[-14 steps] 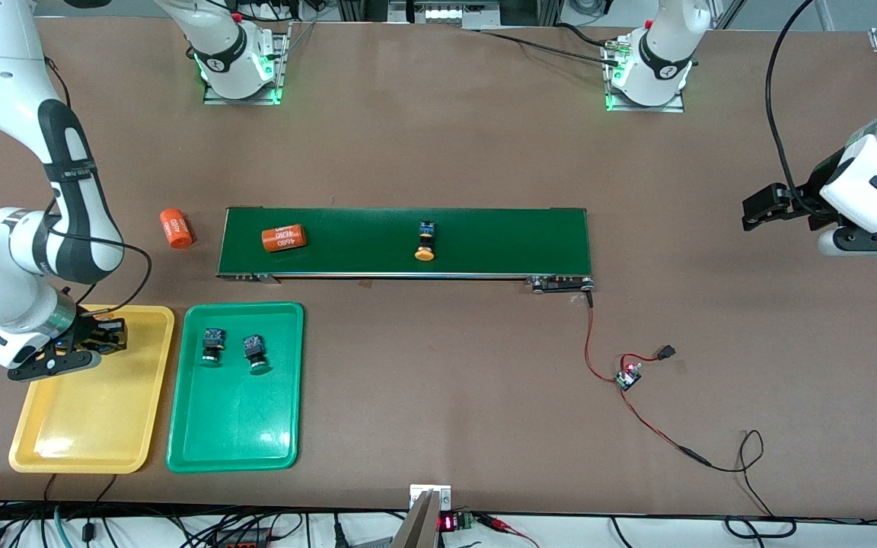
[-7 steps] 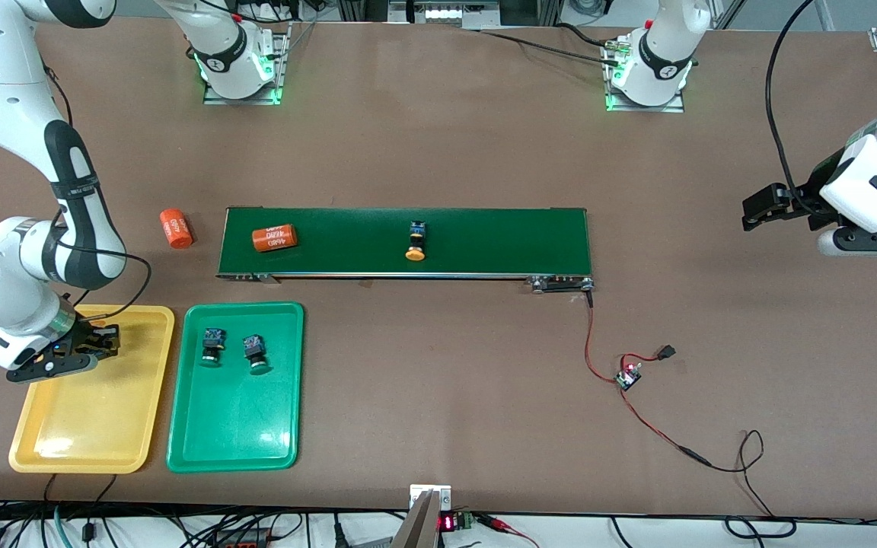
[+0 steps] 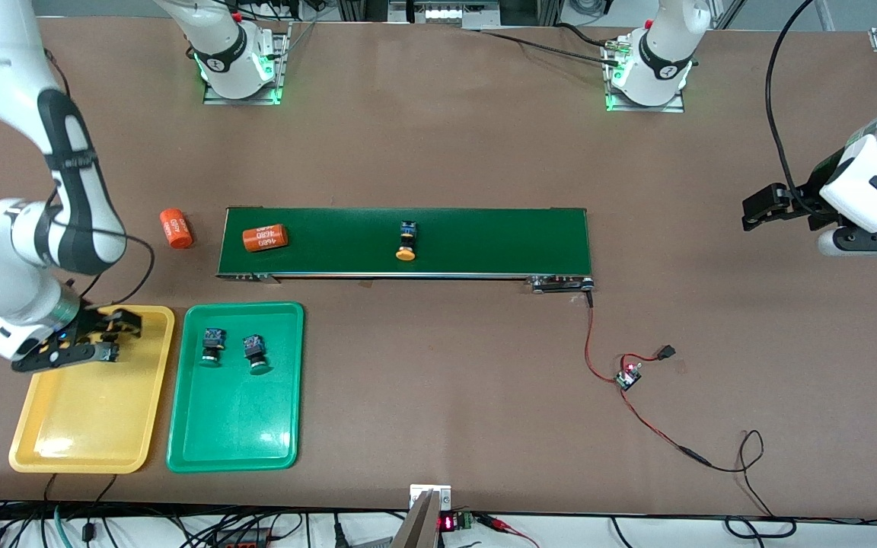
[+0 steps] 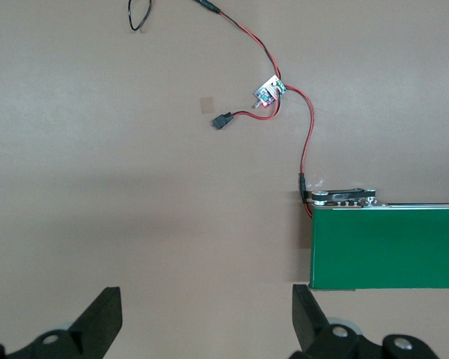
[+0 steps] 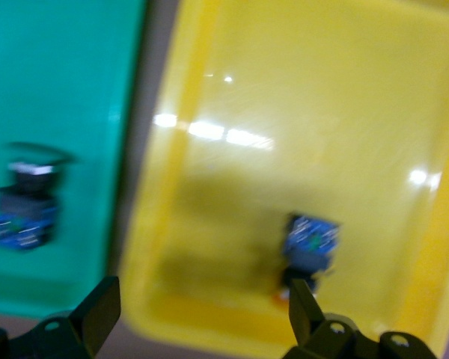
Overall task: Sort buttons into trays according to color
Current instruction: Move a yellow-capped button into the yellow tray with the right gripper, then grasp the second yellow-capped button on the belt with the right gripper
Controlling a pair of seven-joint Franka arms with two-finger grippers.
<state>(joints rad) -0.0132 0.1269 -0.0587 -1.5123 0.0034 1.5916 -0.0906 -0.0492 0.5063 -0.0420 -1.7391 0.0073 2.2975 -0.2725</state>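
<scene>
My right gripper [image 3: 119, 335] [image 5: 198, 303] is open over the yellow tray [image 3: 81, 426] [image 5: 284, 112], at the tray's end farther from the camera. A button with a blue body and a yellow-orange cap [image 5: 311, 245] lies in that tray, close to one finger; the gripper hides it in the front view. Two green-capped buttons [image 3: 212, 345] [image 3: 256, 353] lie in the green tray [image 3: 233, 426]; one shows in the right wrist view [image 5: 22, 213]. Another yellow-orange-capped button [image 3: 406, 242] lies on the conveyor belt [image 3: 499, 240]. My left gripper [image 3: 764, 207] [image 4: 206, 321] waits, open and empty, over bare table.
An orange "4680" cylinder [image 3: 264, 237] lies on the belt toward the right arm's end. A second one [image 3: 176, 227] lies on the table just off that end. A red wire with a small circuit board [image 3: 627, 377] [image 4: 268, 93] runs from the belt's other end.
My right gripper has opened over the yellow tray and shifted slightly. The belt has carried the button and the cylinder toward the right arm's end.
</scene>
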